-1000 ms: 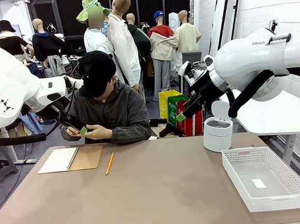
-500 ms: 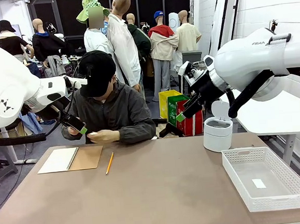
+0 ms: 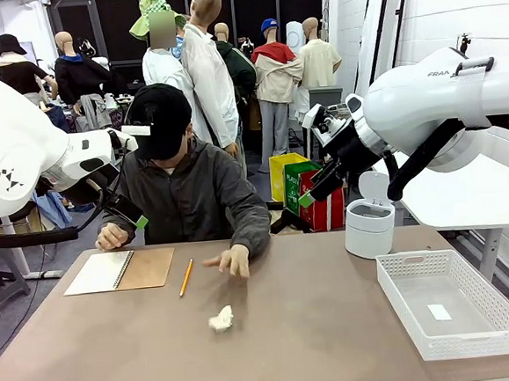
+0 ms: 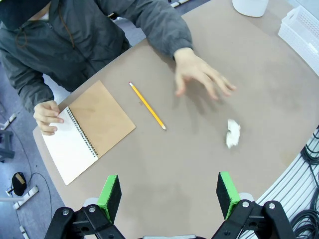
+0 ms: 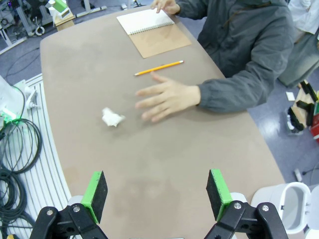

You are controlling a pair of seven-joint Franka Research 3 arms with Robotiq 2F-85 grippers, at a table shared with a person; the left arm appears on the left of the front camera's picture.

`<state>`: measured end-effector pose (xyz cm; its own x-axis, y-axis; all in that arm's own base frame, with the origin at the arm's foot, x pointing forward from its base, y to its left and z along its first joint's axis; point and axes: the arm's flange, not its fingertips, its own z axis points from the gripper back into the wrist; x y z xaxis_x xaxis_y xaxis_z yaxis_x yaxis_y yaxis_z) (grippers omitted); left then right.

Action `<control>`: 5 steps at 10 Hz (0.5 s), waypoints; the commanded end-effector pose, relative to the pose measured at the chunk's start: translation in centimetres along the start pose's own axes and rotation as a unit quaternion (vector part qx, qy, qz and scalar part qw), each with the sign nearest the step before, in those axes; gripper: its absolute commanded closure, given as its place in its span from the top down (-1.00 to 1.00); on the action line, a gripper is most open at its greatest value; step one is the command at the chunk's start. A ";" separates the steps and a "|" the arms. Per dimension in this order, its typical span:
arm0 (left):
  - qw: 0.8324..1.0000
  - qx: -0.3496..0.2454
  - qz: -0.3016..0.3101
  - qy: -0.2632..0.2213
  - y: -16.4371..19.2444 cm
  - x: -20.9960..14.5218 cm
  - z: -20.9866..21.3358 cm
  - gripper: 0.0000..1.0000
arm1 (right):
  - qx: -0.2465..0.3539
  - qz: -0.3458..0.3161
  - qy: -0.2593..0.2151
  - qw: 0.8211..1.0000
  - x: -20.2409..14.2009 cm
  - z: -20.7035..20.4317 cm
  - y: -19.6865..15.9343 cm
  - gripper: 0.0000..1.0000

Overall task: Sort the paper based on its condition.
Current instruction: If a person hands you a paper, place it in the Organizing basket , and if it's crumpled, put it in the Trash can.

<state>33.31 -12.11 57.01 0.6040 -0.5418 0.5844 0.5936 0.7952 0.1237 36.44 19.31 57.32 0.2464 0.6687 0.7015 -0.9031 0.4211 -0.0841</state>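
The paper [image 3: 220,318], crumpled into 1 small wad, lies on the table [image 3: 337,343] just past the fingertips of the person's outstretched hand [image 3: 234,261], not touching it. That hand is released, fingers spread, palm down. Counted: 1 notebook [image 3: 120,271], 1 pencil [image 3: 185,277], 1 basket [image 3: 451,302]. The left gripper [image 4: 168,189] and right gripper [image 5: 156,191] hover high, jaws wide, empty.

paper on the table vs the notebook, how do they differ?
The paper is crumpled into a small wad; the notebook lies flat and open. The paper sits mid-table, untouched; the notebook is far left, a person's hand at its corner. Both show white.
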 end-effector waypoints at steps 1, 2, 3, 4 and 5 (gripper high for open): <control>1.000 0.000 0.000 0.001 0.1 0.0 0.0 1.00 | -0.001 0.000 0.001 1.000 0.1 0.0 0.0 1.00; 1.000 0.000 0.000 0.001 0.1 0.0 0.0 1.00 | -0.001 0.000 0.001 1.000 0.1 0.0 0.0 1.00; 1.000 0.000 0.000 0.001 0.1 0.0 0.0 1.00 | -0.001 0.000 0.001 1.000 0.1 0.0 0.0 1.00; 1.000 0.000 0.000 0.001 0.1 0.0 0.0 1.00 | -0.001 0.000 0.001 1.000 0.1 0.0 0.0 1.00; 1.000 0.000 0.000 0.001 0.1 0.0 0.0 1.00 | -0.001 0.000 0.001 1.000 0.1 0.0 0.0 1.00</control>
<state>33.31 -12.11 57.01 0.6040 -0.5418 0.5844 0.5936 0.7952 0.1237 36.44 19.31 57.32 0.2464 0.6687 0.7015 -0.9031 0.4211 -0.0841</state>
